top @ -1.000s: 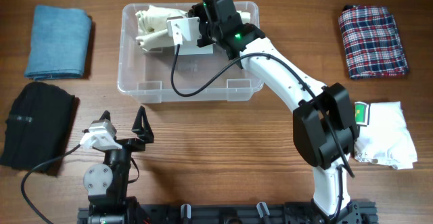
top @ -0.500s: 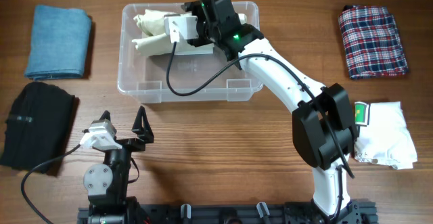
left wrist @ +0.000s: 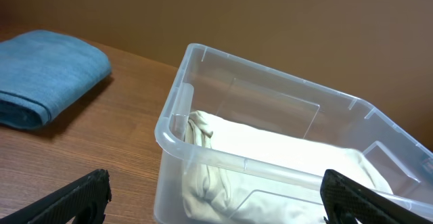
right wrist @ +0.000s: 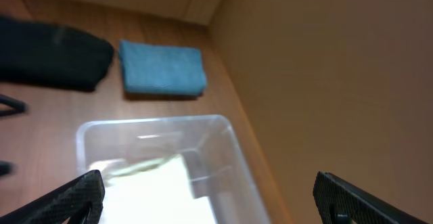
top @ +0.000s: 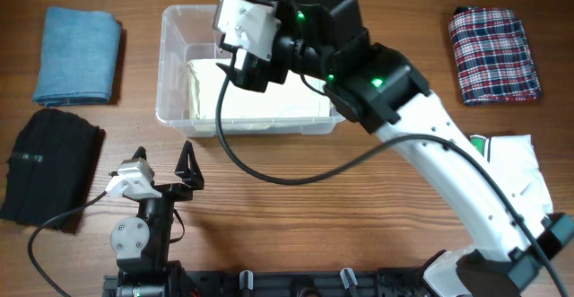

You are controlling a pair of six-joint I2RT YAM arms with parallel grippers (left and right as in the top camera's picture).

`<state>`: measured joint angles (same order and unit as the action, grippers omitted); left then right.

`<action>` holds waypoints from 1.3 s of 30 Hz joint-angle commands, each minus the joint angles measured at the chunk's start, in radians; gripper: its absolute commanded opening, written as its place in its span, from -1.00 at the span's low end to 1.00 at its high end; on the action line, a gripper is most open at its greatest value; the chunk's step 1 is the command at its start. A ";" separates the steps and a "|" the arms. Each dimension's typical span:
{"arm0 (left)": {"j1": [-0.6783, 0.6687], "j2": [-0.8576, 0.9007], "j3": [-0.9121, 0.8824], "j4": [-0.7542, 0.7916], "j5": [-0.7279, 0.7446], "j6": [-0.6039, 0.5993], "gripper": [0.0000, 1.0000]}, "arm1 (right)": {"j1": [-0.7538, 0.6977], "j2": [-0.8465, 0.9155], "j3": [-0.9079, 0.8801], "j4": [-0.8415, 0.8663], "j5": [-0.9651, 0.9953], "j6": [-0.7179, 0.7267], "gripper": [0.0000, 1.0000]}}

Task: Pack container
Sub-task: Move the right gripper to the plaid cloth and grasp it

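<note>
Cream garment [top: 260,100] lies in container [top: 175,64]; blue cloth [top: 78,53], black garment [top: 49,162], plaid garment [top: 495,55], white garment [top: 511,176] lie outside, unpacked. Right gripper [right wrist: 210,200] spread wide, empty; left gripper [left wrist: 216,200] likewise

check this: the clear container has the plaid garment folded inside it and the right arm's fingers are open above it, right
No: the overhead view shows a cream garment folded inside the container; the plaid garment lies on the table apart from it. The right arm's fingers are open above it, as you say.
</note>
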<state>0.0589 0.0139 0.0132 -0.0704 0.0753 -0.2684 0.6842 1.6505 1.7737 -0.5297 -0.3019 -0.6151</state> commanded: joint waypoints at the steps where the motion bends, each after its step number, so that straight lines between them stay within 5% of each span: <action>1: -0.005 -0.007 -0.008 -0.001 -0.006 0.002 1.00 | -0.023 -0.043 0.012 -0.011 0.034 0.159 0.99; 7: -0.005 -0.007 -0.008 -0.001 -0.006 0.002 0.99 | -0.281 -0.068 0.012 -0.037 0.187 0.375 1.00; 18: -0.005 -0.007 -0.008 -0.001 -0.006 0.002 1.00 | -1.147 0.154 0.012 -0.115 -0.262 0.654 0.99; 29: -0.005 -0.007 -0.008 -0.001 -0.006 0.002 0.99 | -1.453 0.455 0.011 -0.170 -0.369 0.721 1.00; 39: -0.005 -0.007 -0.008 -0.001 -0.006 0.002 0.99 | -1.487 0.547 0.000 -0.174 -0.295 0.611 0.99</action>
<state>0.0589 0.0139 0.0132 -0.0704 0.0753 -0.2684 -0.8070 2.1639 1.7756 -0.7181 -0.6228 0.0467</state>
